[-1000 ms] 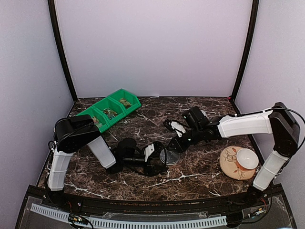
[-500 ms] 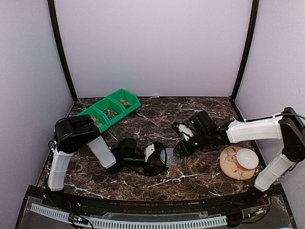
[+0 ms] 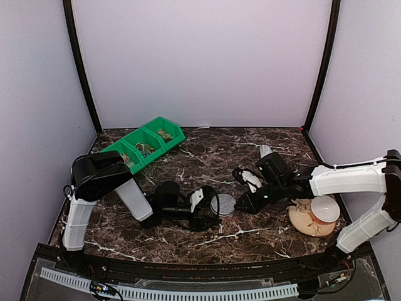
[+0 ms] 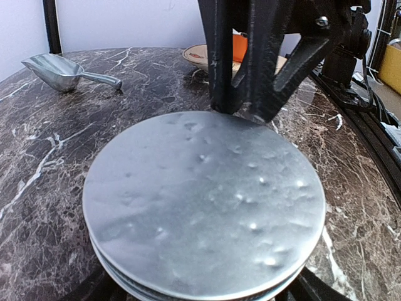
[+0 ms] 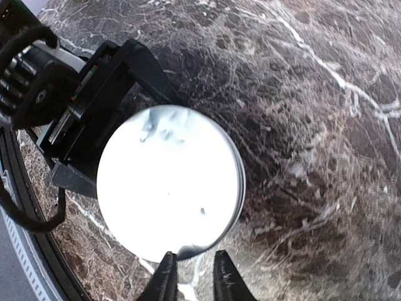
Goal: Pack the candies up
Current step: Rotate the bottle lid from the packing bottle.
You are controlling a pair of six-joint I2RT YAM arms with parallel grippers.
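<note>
**Tin between the left fingers**

The left fingers [image 4: 311, 292] are spread wide around a round metal tin [image 4: 203, 207]. The right fingers [image 5: 165, 276] stand narrowly parted just off the tin's right side, and they do not pinch it. The candies [image 3: 164, 134] lie in a green bin [image 3: 177, 134], well apart from both sets of fingers.

Candies [image 3: 165, 134] noted as tiny pieces in small loose clusters, yellowish, brownish and green at this range; single wrappers too small to make out. Lying in the green bin [image 3: 174, 140] with three compartments, set at an angle on the far left of the tabletop [image 3: 207, 150] near the back wall. One cluster found in each compartment, low on the floor, below the rims.
</note>
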